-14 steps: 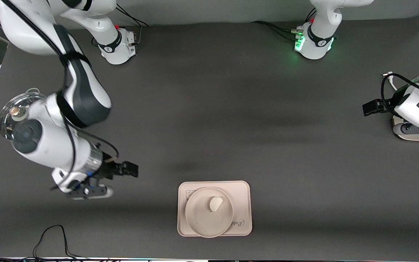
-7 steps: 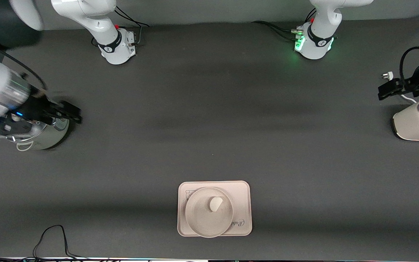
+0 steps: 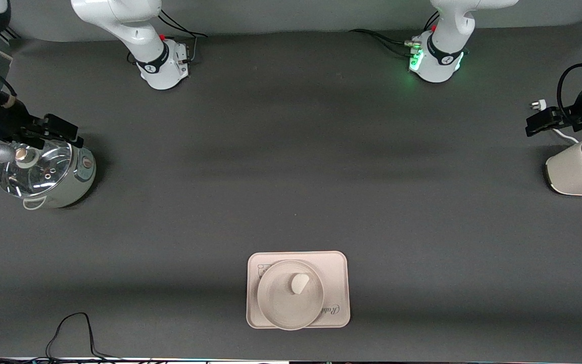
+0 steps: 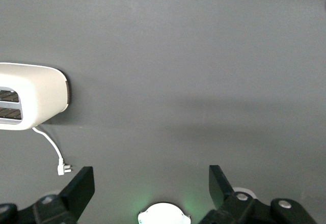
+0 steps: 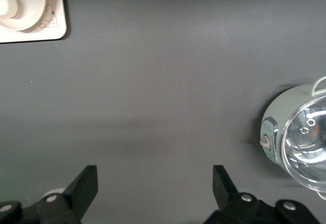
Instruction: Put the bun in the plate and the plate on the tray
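Observation:
The white bun [image 3: 299,283] lies in the round cream plate [image 3: 276,303]. The plate sits on the rectangular cream tray [image 3: 336,273], near the front camera's edge of the table. The tray's corner with the bear drawing [image 5: 56,23], the plate [image 5: 28,7] and the bun [image 5: 7,5] also show in the right wrist view. My right gripper [image 3: 61,129] is open and empty, up over the pot at the right arm's end. My left gripper [image 3: 541,121] is open and empty, up over the toaster at the left arm's end.
A pale green pot with a glass lid [image 3: 43,174] stands at the right arm's end and shows in the right wrist view [image 5: 300,142]. A cream toaster [image 3: 579,174] with a white cord stands at the left arm's end and shows in the left wrist view [image 4: 30,96].
My right arm has swung away from beside the tray, back and up over the pot. My left arm has risen a little higher above the table. Bun, plate and tray have not moved.

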